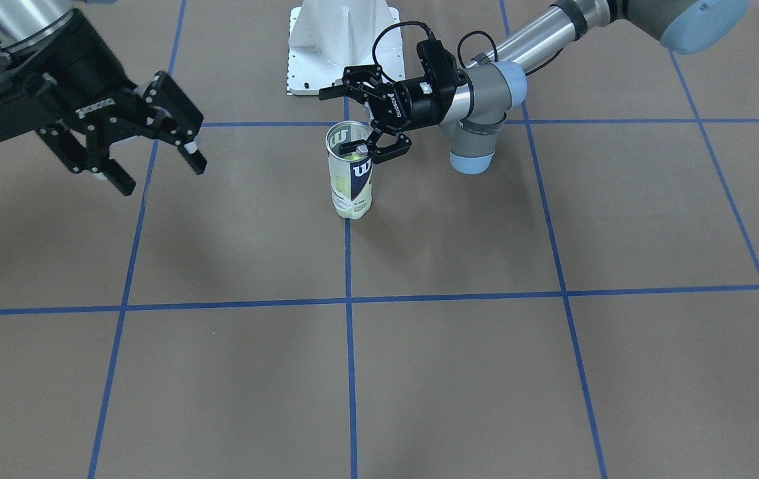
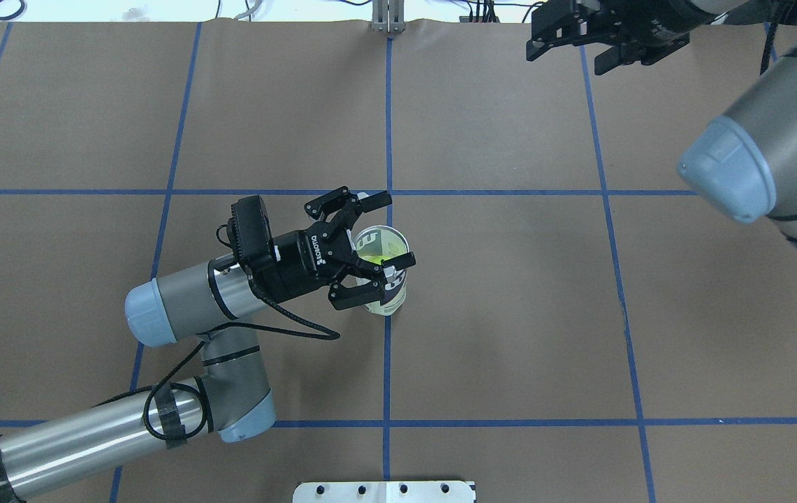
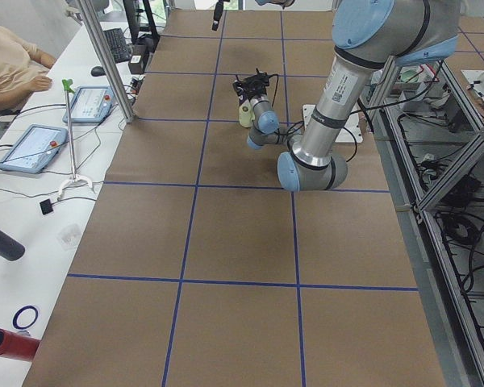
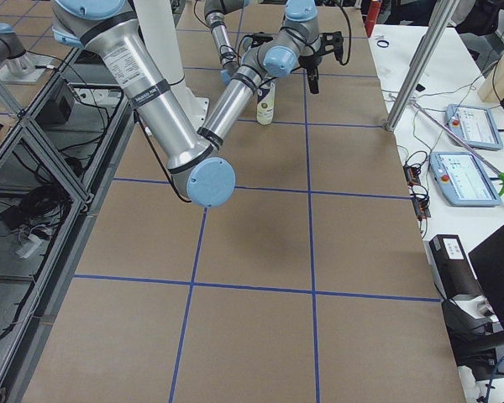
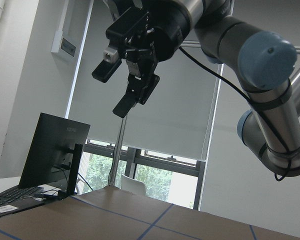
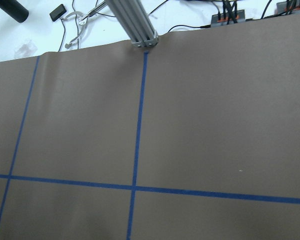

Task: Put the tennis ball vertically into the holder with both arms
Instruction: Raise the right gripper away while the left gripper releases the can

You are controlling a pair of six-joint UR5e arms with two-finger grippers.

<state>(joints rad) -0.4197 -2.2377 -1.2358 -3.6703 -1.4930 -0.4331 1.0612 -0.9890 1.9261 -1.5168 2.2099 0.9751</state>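
Front-facing view: the left gripper (image 1: 332, 122) sits level with the mouth of the single holder (image 1: 351, 189), fingers spread wide. One finger (image 1: 384, 150) crosses the metal rim and the other stands clear past it (nothing is clamped). The holder stands upright on the bench (image 1: 485, 366), directly under those fingers. The right gripper (image 1: 161, 174) hangs high and well apart from it, fingers also spread and empty. One white pedestal base (image 1: 346, 46) lies behind the left fingers, towards the robot.

Overhead view: a yellow-green tennis ball (image 2: 370, 260) shows inside the holder, just under the near finger. How many balls lie below it I cannot tell. Bare bench runs out on every side of the left fingers, and two arms reach in.

Left side view: beyond the bench edge sit a person (image 3: 8, 64) and two control tablets (image 3: 93, 103) (well apart from either set of fingers).

Right side view: the same two tablets are past the right-hand edge.

Left wrist view: the right fingers hang apart overhead, and one monitor (image 5: 52, 150) stands at the bench edge.

Right wrist view: bare bench below, and one aluminium post (image 6: 132, 25) at its edge.
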